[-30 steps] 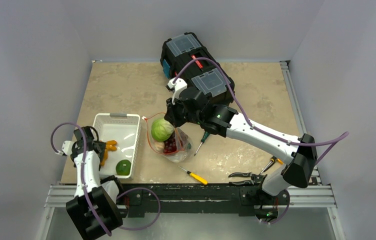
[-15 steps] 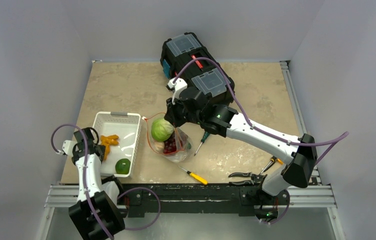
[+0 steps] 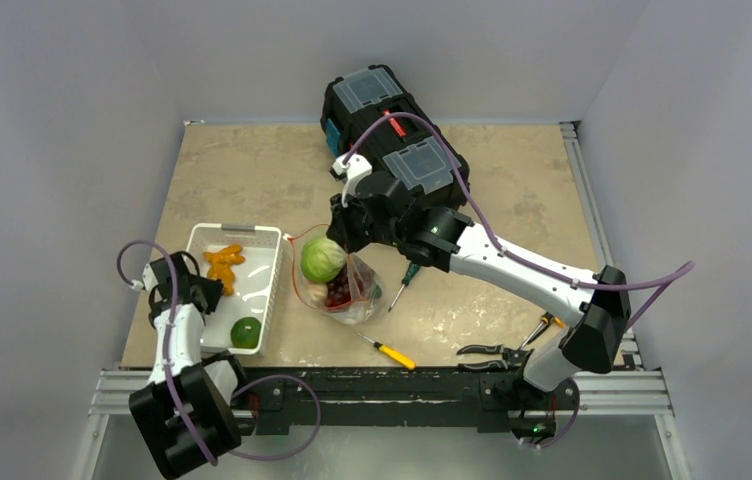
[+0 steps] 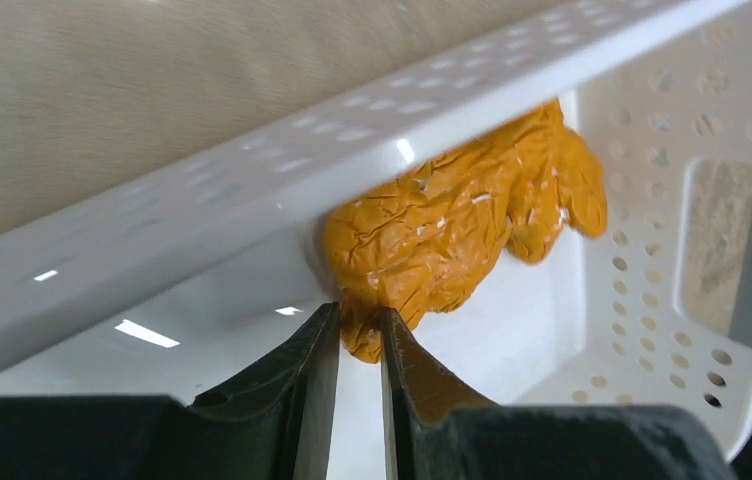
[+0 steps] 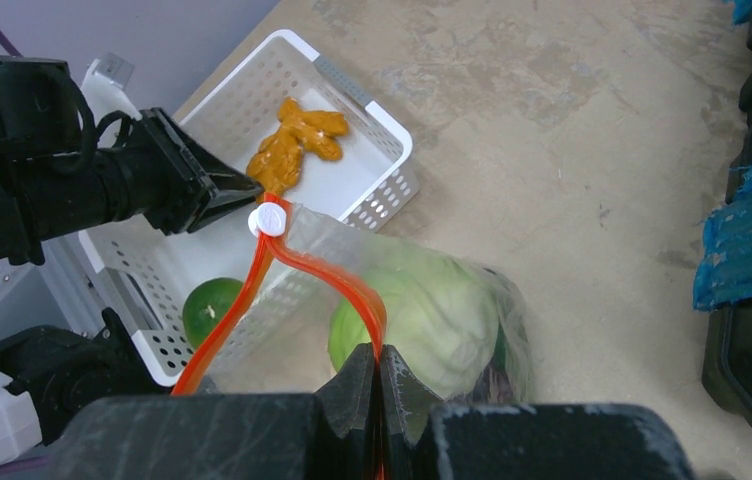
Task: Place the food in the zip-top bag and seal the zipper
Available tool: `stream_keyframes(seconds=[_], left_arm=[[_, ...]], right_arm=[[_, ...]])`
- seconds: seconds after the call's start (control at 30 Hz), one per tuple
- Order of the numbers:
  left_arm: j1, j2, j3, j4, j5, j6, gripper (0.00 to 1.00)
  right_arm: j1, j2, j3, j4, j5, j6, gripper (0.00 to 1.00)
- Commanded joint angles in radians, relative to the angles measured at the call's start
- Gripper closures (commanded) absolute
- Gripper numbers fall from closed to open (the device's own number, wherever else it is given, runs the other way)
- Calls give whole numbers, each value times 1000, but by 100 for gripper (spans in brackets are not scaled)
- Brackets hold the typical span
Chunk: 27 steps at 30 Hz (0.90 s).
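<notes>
My left gripper (image 4: 360, 318) is shut on the end of the orange carrots (image 4: 452, 230) and holds them inside the white slotted basket (image 3: 252, 236); in the top view the carrots (image 3: 222, 266) lie in the basket's far left. A green round fruit (image 3: 245, 332) lies in the basket's near end. My right gripper (image 5: 378, 362) is shut on the orange-red zipper (image 5: 337, 282) and holds the clear bag's mouth up and open; its white tab (image 5: 269, 219) sits at the far end. The bag (image 3: 359, 300) holds the pale green cabbage (image 3: 322, 260) and purple grapes (image 3: 339, 291).
A black toolbox (image 3: 392, 115) stands at the back behind the right arm. A green-handled screwdriver (image 3: 404, 281) lies right of the bag and a yellow-handled one (image 3: 392, 352) near the front edge. Pliers (image 3: 487, 350) and another tool (image 3: 548, 322) lie at the front right.
My left gripper has carried the carrots from the basket's left rim toward the basket's far end. The right gripper has kept its hold on the zipper, almost still.
</notes>
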Motion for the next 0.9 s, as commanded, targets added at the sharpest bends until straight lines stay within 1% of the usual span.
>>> stream_keyframes(seconds=[0.0,0.07,0.17,0.27,0.33,0.37,0.4,0.43,0.47,0.5,0.53,0.57,0.63,0.7,0.77,0.87], left_arm=[[-55,80,4,154,164,34,81],[-90,116,20,163,189,44,82],[-122,119,25,169,189,53,82],[-153,106,41,146,179,79,81],[-188,87,62,108,159,117,77],[-216,76,77,83,139,135,75],[-235,60,96,53,112,154,70],[-251,43,119,12,77,172,63],[-262,29,146,-27,46,193,55],[-270,8,177,-64,26,219,41],[-273,-12,202,-92,14,247,25],[-273,-29,230,-120,-2,275,16],[-273,-50,285,-170,-55,345,14],[-274,-26,344,-206,-94,427,13],[-279,48,401,-242,-90,489,14],[-313,165,442,-243,-61,519,13]], right_arm=[[2,-11,49,34,12,4,100],[3,-14,47,35,12,6,100],[3,-27,34,40,12,6,100],[2,-46,17,54,4,8,100],[2,-61,10,55,2,9,100],[2,-68,4,57,0,9,100],[2,-76,-4,61,-2,6,100],[2,-83,-9,64,-1,2,100],[2,-89,-13,66,5,-1,100],[2,-95,-15,64,6,-3,100],[2,-98,-17,64,5,-6,100],[2,-102,-19,64,4,-8,100],[2,-104,-20,67,3,-16,100],[2,-101,-16,67,0,-18,100],[2,-96,-10,69,-13,-18,100],[2,-94,-8,71,-18,-19,100]])
